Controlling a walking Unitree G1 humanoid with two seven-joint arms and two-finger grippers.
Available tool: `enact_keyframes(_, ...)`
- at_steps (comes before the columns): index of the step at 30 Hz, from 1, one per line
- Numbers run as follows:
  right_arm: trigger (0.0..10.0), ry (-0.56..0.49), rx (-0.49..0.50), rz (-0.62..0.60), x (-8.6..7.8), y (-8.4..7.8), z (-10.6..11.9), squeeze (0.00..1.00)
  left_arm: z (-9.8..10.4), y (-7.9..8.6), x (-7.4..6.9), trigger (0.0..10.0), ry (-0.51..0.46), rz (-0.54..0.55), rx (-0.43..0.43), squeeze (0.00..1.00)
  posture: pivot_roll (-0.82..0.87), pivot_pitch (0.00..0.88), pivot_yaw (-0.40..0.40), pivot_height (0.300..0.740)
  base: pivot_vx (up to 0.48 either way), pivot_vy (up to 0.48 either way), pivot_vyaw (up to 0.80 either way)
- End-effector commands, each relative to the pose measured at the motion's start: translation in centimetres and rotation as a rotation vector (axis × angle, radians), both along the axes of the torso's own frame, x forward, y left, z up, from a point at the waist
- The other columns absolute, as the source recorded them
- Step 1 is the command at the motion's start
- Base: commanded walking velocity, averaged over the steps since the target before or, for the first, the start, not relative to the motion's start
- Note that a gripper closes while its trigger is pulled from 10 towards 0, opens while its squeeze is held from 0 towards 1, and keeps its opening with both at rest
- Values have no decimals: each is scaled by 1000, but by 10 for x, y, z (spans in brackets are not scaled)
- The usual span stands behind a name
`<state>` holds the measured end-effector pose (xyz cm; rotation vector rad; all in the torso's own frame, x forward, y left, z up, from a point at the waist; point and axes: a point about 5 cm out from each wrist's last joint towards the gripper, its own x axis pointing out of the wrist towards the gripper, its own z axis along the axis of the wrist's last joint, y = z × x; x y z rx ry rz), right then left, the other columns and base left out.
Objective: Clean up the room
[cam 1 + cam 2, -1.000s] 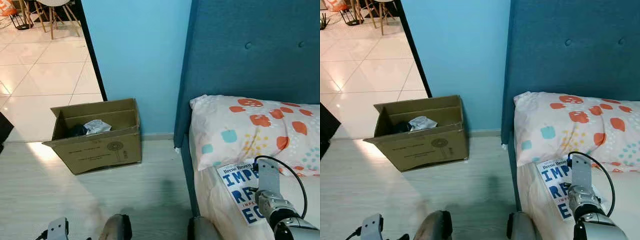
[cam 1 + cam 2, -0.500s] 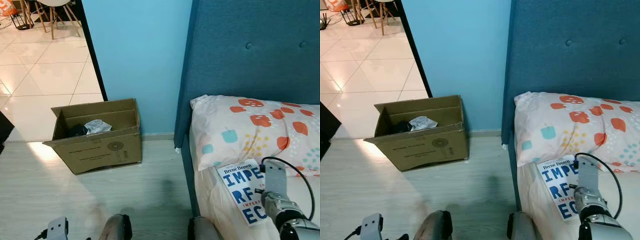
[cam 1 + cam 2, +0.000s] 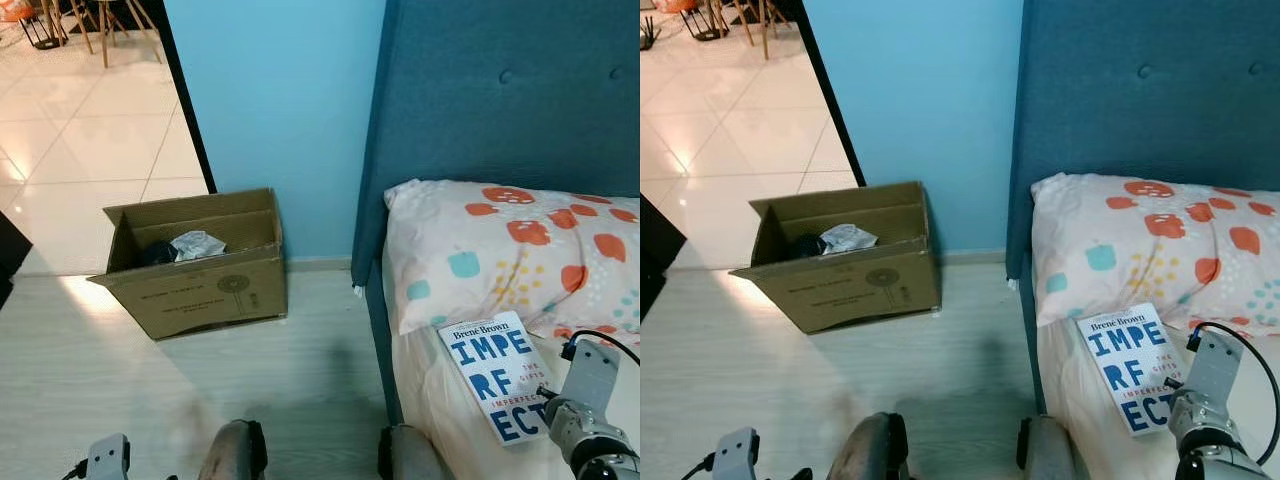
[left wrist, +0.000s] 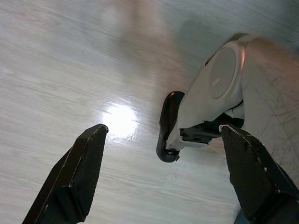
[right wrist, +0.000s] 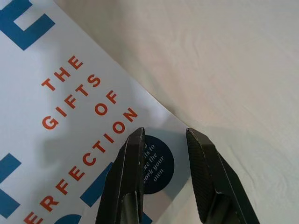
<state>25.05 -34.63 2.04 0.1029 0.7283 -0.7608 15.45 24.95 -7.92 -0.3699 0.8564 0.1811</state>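
A white paperback book (image 3: 497, 374) with big blue letters lies flat on the cream sheet of the bed (image 3: 440, 410), just below the spotted pillow (image 3: 510, 250) and close to the mattress edge nearest the floor. The right gripper (image 5: 163, 156) hangs directly over the book's outer edge, at the side farthest from the floor. Its two black fingers (image 5: 128, 182) stand a little apart and hold nothing; between them shows a dark round sticker printed on the cover, next to the orange words "THE GIFTS OF IMPERFECTION". Whether the fingertips touch the cover cannot be told. The book's edge runs just past the second finger, with bare sheet beyond it.

Beside the bed, across a strip of pale wood floor (image 3: 150, 390), an open cardboard box (image 3: 195, 262) stands against the blue wall (some crumpled pale and dark stuff lies inside). The teal headboard (image 3: 500, 110) rises behind the pillow.

The left gripper (image 4: 163, 158) hangs idle over the floor beside the robot's own leg (image 4: 219, 102), its fingers spread wide and empty.
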Motion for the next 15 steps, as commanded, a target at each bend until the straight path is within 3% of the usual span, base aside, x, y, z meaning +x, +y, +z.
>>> enact_keyframes(1, 10000, 41, 40, -22, -12, 2, -12, 0, 0, 12, -9, 10000, 14, 9, 24, 0, 185, 274, 48, 605, 0, 0, 0)
enact_keyframes(10, 10000, 11, 11, 24, -9, -7, -3, 0, 0, 15, -14, 10000, 6, 3, 20, 0, 192, 291, 48, 605, 0, 0, 0)
enact_keyframes(15, 10000, -31, 43, -15, -10, -11, -1, 0, -1, 14, -16, 10000, 9, 2, 17, 0, 188, 290, 47, 605, 0, 0, 0)
